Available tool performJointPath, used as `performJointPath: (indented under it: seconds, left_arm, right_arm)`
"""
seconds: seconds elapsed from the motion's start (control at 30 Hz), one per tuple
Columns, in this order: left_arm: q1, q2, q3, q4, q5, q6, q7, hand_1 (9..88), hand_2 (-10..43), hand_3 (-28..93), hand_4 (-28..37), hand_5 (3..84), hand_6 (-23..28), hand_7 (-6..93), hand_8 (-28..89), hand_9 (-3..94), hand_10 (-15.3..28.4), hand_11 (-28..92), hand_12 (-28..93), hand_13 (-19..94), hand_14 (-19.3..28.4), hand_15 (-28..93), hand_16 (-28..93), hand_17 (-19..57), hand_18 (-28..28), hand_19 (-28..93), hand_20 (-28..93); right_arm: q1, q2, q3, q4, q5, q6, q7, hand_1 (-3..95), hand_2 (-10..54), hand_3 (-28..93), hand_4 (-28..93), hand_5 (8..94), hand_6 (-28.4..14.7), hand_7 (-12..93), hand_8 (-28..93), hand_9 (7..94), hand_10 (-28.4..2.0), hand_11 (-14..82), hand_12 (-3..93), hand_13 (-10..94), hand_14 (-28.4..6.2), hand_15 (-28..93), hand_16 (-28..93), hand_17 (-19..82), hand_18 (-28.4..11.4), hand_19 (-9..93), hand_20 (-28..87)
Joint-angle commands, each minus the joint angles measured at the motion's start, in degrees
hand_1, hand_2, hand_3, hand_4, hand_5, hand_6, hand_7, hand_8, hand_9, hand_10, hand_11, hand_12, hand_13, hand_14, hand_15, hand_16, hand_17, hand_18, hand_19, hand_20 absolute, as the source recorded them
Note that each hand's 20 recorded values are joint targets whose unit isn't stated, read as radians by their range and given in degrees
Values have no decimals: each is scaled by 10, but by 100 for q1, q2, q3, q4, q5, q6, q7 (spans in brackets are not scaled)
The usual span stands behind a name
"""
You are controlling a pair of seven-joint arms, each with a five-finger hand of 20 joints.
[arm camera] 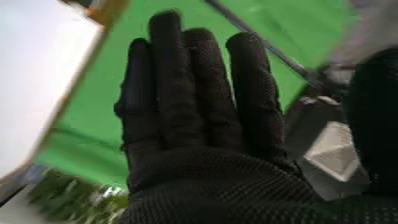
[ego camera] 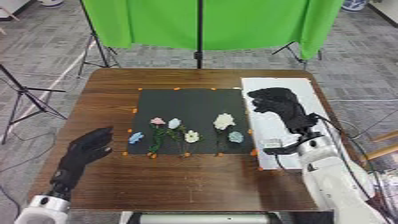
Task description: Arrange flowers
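Note:
In the head view the right hand (ego camera: 279, 102) is over the white board, right of the black mat, holding nothing. The left hand (ego camera: 86, 148) is half open above the table, left of the mat. Artificial flowers lie on the mat's lower half: a blue one (ego camera: 136, 137), a pink one (ego camera: 158, 121), a white one (ego camera: 174, 123), a cream one (ego camera: 192, 136), a larger white bloom (ego camera: 224, 121) and a pale blue one (ego camera: 235, 137), some with green stems. The right wrist view has the right hand (arm camera: 204, 120) with straight fingers and its thumb spread to the side.
The black mat (ego camera: 191, 107) has orange tape marks around it. A white board (ego camera: 258, 86) lies on the brown table (ego camera: 115, 95), with a small white box (ego camera: 271, 144) beside the right wrist. Behind the table stand a green backdrop (ego camera: 160, 25) and dark stands.

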Motion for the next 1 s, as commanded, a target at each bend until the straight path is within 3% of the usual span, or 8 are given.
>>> performJointPath:
  seconds: [0.03,0.13,0.33,0.43,0.67,0.8,0.87,1.0]
  left_arm:
    - [-596,-64,286,-78,69,-107,193,351,-95,653,-104,411,42,115,-59,383,120,174,136,328,155,113,35,72,107,30,183]
    - [-712,-139,386,-84,120,-254,203,350,-95,654,-106,414,43,117,-59,386,120,176,135,329,155,115,33,73,107,30,183]
    - [-734,-293,370,-209,219,-393,225,346,-95,654,-108,419,44,118,-60,391,122,179,133,330,156,114,28,74,106,31,184]
    - [-764,-394,373,-222,206,-357,209,343,-95,653,-111,420,44,118,-60,394,123,179,132,330,156,114,28,76,106,33,185]
    - [-587,-663,271,-390,228,-462,19,328,-95,657,-118,424,45,112,-59,398,125,177,131,332,160,114,27,77,107,35,186]
    - [-683,-670,308,-376,219,-564,-66,326,-95,658,-119,426,47,108,-58,399,126,176,131,332,161,114,27,76,107,35,186]
    - [-694,-688,278,-395,239,-645,-103,325,-95,657,-121,426,47,107,-57,399,126,175,131,332,161,113,27,76,108,34,185]
    - [-591,-728,140,-472,213,-638,-129,323,-95,656,-122,427,47,106,-56,400,126,173,132,332,162,112,27,74,109,34,184]
  right_arm:
    - [-572,-272,43,225,4647,-652,-935,87,9,733,-155,395,-13,76,-67,404,-155,41,164,362,-171,92,272,170,-179,200,317]
    - [-766,-676,2,252,4677,-335,-1400,37,11,758,-170,318,-2,66,-72,346,-146,23,139,267,-146,40,221,123,-157,88,259]
    - [-1233,-1209,214,180,4327,119,-1741,-13,8,791,-195,260,14,86,-91,296,-118,8,110,176,-102,-24,158,55,-114,54,211]
    - [-1454,-1188,424,113,4267,97,-1754,-22,8,797,-201,257,15,89,-94,289,-116,7,106,167,-102,-33,153,47,-111,55,206]
    - [-1925,-1308,798,-35,4210,-15,-1714,-20,7,798,-196,289,11,92,-92,316,-129,19,110,195,-119,-11,161,63,-129,74,211]
    - [-2020,-1339,790,-69,4227,20,-1704,-12,1,796,-193,312,9,90,-89,335,-133,25,112,209,-128,4,164,75,-135,79,214]
    - [-2039,-1340,766,-64,4162,-25,-1687,-10,-2,796,-191,316,8,91,-88,336,-134,25,113,213,-130,8,165,79,-137,82,216]
    - [-2023,-1404,693,-77,4013,-72,-1719,-3,-11,798,-188,319,7,91,-87,334,-136,24,114,214,-132,14,165,79,-139,85,218]
